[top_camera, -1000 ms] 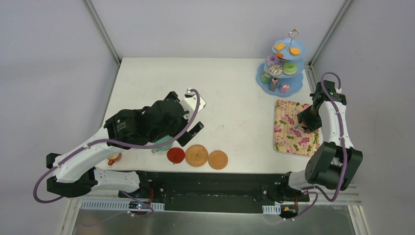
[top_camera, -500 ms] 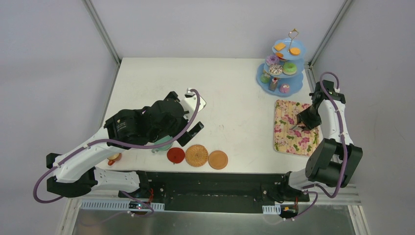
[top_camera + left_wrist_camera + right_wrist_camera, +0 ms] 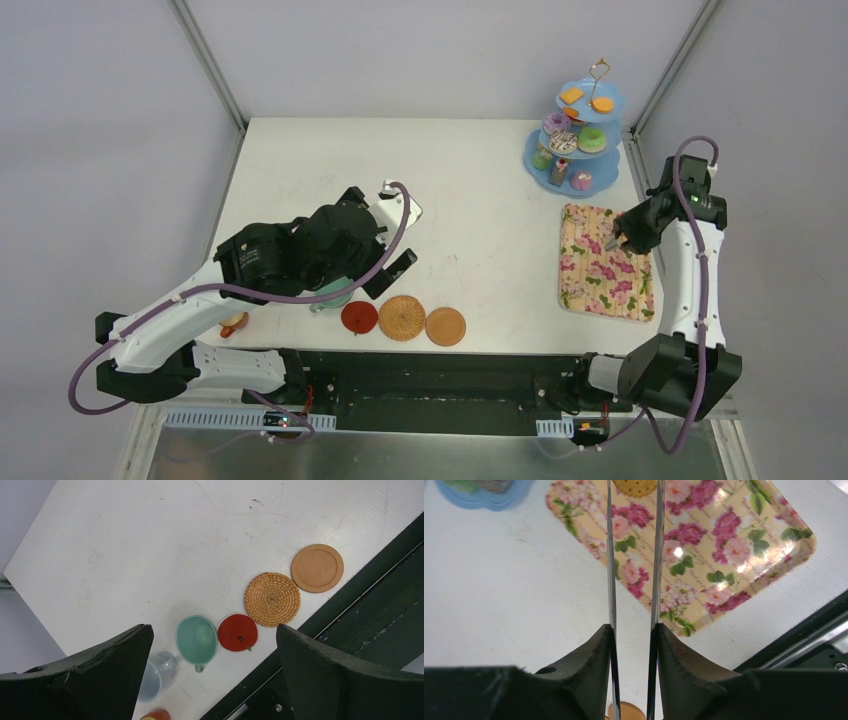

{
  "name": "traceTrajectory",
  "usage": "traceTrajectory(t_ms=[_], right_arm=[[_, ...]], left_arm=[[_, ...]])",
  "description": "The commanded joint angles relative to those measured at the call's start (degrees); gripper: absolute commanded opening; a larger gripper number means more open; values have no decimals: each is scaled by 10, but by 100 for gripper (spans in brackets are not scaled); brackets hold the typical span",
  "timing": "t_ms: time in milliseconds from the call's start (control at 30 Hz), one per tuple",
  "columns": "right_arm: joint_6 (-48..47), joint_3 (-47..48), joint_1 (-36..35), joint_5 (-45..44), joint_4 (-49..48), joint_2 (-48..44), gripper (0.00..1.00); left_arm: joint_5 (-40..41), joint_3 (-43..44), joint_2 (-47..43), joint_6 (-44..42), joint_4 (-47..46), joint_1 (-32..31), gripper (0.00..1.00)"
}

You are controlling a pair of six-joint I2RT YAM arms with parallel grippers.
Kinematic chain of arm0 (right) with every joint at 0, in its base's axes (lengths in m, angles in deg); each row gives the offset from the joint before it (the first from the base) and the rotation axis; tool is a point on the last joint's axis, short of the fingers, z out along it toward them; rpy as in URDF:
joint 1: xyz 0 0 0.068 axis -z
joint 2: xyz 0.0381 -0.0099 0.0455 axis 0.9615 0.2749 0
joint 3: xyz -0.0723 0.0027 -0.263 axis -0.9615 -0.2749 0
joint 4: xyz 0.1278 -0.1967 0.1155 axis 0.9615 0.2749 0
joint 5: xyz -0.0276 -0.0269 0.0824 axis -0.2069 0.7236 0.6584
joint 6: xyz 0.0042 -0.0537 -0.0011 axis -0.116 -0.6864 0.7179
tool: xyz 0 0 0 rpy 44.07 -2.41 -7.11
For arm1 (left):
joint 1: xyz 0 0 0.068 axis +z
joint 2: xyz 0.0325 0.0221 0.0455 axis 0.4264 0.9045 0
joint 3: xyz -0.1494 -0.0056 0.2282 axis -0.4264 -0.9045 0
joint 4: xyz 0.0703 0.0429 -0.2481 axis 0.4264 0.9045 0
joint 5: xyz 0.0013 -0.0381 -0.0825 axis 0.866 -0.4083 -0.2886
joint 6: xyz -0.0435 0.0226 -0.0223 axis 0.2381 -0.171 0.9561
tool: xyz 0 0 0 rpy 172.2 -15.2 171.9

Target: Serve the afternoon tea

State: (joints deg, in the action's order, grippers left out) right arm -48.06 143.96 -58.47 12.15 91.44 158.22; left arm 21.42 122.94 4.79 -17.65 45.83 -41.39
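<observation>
Three tiers of the light-blue stand (image 3: 531,158), at the far right of the table (image 3: 480,200), carry donuts (image 3: 591,139) and biscuits (image 3: 572,95). The right gripper (image 3: 633,627) hangs above the floral tray (image 3: 744,555), its fingers pressed on the long metal tongs (image 3: 611,555), whose tips pinch one round yellow biscuit (image 3: 634,486). The left gripper (image 3: 212,628) hangs with fingers wide apart over the mint green cup (image 3: 196,640), just beside the red coaster (image 3: 237,632) at the near edge.

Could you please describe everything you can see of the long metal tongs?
The long metal tongs show as two thin, shiny blades running nearly parallel. The right gripper has its black fingers pressed on them from outside. Their far tips pinch a round yellow biscuit, seen over the floral-patterned rectangular tray.
</observation>
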Motion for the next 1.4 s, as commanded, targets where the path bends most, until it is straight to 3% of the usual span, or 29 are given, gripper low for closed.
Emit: traceTrajectory(t_ms=[0,167,333,667,1000,1367], right_arm=[[0,68,3,59,-13,-35,24],[-3,142,2,147,-101,-28,24],[-7,252,2,193,-169,50,24],[-13,511,9,275,-162,257,24],[27,550,33,318,-213,322,24],[29,543,34,350,-208,368,24]], left_arm=[[-1,19,1,-6,-5,1,100],[-7,27,6,0,-3,0,100],[-22,45,22,9,8,0,100],[-27,89,60,61,39,0,100],[-9,110,60,122,61,0,100],[10,145,84,124,86,0,100]])
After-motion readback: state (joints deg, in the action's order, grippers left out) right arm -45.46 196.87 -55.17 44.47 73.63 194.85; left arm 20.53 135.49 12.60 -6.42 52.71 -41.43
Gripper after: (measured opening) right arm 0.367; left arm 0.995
